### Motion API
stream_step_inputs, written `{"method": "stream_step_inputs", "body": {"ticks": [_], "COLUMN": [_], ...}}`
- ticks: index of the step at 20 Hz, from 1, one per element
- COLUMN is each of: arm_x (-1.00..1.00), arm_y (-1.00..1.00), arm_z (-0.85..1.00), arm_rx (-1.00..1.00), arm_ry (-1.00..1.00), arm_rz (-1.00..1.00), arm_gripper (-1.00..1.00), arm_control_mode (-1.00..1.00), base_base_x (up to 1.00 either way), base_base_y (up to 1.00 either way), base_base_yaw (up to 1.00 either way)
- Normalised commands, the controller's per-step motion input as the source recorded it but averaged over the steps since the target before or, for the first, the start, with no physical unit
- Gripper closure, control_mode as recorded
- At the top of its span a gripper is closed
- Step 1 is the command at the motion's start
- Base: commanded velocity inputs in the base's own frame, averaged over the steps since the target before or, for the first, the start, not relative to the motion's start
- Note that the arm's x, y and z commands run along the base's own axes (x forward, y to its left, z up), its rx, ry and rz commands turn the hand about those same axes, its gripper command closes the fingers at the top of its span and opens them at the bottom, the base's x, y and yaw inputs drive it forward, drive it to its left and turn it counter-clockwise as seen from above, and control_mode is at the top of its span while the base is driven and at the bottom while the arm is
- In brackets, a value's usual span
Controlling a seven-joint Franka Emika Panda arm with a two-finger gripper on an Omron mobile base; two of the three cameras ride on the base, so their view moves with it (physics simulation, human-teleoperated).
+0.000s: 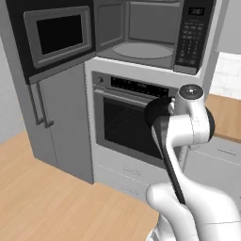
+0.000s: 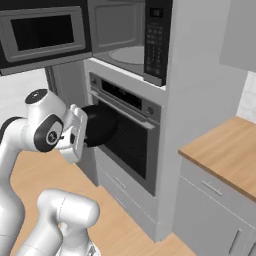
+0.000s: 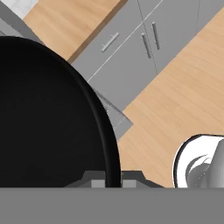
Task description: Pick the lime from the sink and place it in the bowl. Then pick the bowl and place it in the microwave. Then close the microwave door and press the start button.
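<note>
My gripper (image 3: 112,180) is shut on the rim of the black bowl (image 3: 48,118). It holds the bowl (image 2: 101,125) in the air in front of the wall oven's upper edge, below the microwave (image 2: 120,37). In the left base view my own arm partly covers the bowl (image 1: 157,110). The microwave (image 1: 141,37) stands open, showing a grey inside with its round turntable. Its door (image 1: 54,35) is swung wide to the left; the keypad strip (image 1: 193,35) runs down the right side. The lime is hidden and the sink is out of view.
A wall oven (image 1: 129,124) with a glass window fills the column under the microwave. A tall grey cabinet (image 1: 61,117) with vertical handles stands to its left. A wooden counter (image 2: 225,150) over grey drawers lies to the right. The floor is wood.
</note>
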Motion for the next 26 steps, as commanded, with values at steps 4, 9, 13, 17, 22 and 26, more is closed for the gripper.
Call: {"method": "stream_step_inputs", "body": {"ticks": [4, 9, 13, 17, 22, 26], "arm_x": [0.0, 0.0, 0.0, 0.0, 0.0, 0.0], "arm_y": [0.0, 0.0, 0.0, 0.0, 0.0, 0.0], "arm_z": [0.0, 0.0, 0.0, 0.0, 0.0, 0.0], "arm_rx": [0.0, 0.0, 0.0, 0.0, 0.0, 0.0], "arm_ry": [0.0, 0.0, 0.0, 0.0, 0.0, 0.0], "arm_rz": [0.0, 0.0, 0.0, 0.0, 0.0, 0.0], "arm_gripper": [1.0, 1.0, 1.0, 1.0, 1.0, 1.0], "arm_control_mode": [1.0, 1.0, 1.0, 1.0, 1.0, 1.0], "base_base_x": [0.31, 0.3, 0.04, 0.24, 0.41, 0.27], "base_base_y": [0.69, 0.51, 0.23, 0.33, 0.62, 0.46], "base_base_yaw": [-0.4, -0.36, -0.31, -0.29, -0.24, -0.2]}}
